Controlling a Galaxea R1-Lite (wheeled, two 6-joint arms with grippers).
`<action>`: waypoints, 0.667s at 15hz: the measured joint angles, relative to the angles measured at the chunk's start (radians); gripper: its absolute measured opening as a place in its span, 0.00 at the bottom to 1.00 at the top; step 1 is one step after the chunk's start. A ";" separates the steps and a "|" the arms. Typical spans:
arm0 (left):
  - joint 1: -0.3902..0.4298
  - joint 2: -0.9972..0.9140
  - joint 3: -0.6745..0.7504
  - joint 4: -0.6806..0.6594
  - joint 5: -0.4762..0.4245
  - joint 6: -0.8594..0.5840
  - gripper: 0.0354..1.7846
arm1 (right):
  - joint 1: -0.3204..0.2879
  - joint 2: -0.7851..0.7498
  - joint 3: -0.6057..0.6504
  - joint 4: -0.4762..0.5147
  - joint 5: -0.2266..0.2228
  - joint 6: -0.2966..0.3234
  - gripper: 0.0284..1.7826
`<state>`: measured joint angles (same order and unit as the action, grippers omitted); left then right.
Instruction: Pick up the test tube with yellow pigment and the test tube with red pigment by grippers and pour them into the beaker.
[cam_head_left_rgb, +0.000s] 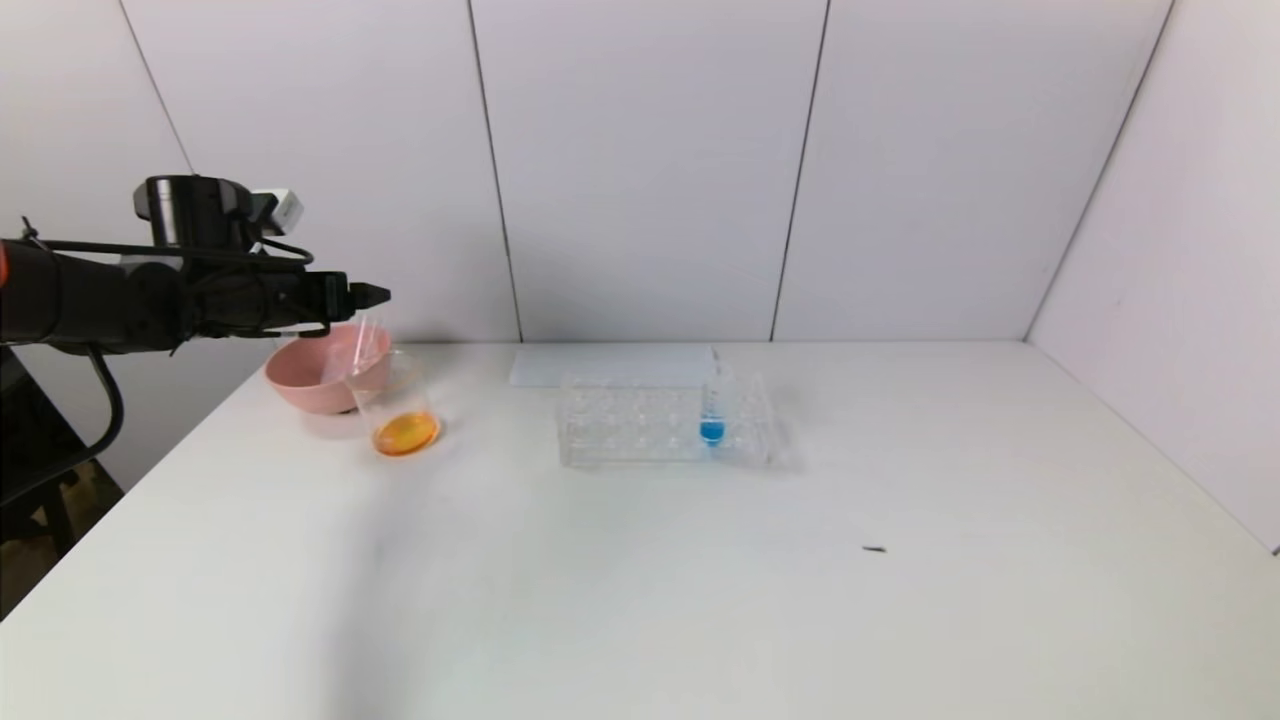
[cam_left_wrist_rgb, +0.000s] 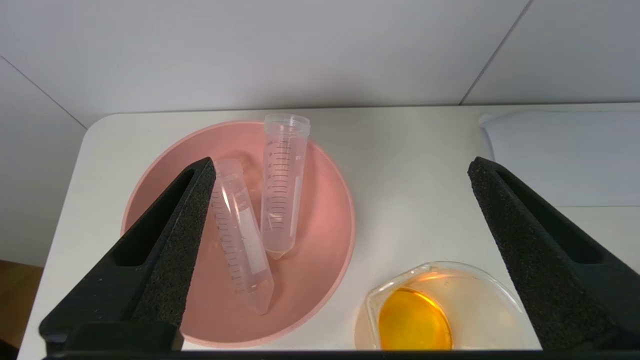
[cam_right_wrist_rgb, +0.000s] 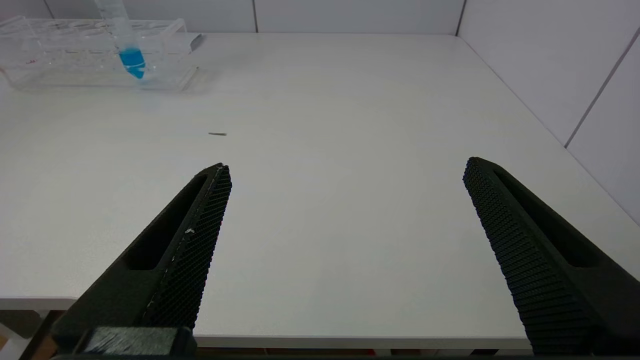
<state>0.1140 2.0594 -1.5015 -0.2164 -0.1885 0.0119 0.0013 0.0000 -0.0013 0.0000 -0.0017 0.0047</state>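
Two slim clear tubes (cam_left_wrist_rgb: 282, 190) (cam_left_wrist_rgb: 240, 235) lie side by side in the pink bowl (cam_left_wrist_rgb: 310, 285). Both look empty, so I cannot tell which held yellow pigment and which red. The beaker (cam_head_left_rgb: 395, 400) (cam_left_wrist_rgb: 440, 305) stands upright next to the bowl with orange liquid in its bottom. My left gripper (cam_head_left_rgb: 375, 295) (cam_left_wrist_rgb: 340, 167) hovers above bowl and beaker, open wide, holding nothing. My right gripper (cam_right_wrist_rgb: 345, 170) stays open and empty over the table's near edge, far from them.
A clear plastic rack (cam_head_left_rgb: 640, 425) at mid-table holds one tube of blue liquid (cam_head_left_rgb: 712, 420) (cam_right_wrist_rgb: 127, 50). A white sheet (cam_head_left_rgb: 610, 365) lies behind it. A small dark speck (cam_head_left_rgb: 874, 549) is on the bare tabletop. The bowl sits near the table's far left corner.
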 joint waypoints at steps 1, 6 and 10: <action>-0.005 -0.030 0.030 -0.016 0.001 0.001 0.99 | 0.000 0.000 0.000 0.000 0.000 0.000 0.95; -0.019 -0.206 0.194 -0.032 0.001 0.010 0.99 | 0.000 0.000 0.000 0.000 0.000 0.000 0.95; -0.020 -0.357 0.316 -0.032 0.001 0.016 0.99 | 0.000 0.000 0.000 0.000 0.000 0.000 0.95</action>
<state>0.0936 1.7026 -1.1857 -0.2485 -0.1874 0.0274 0.0013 0.0000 -0.0013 0.0000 -0.0017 0.0047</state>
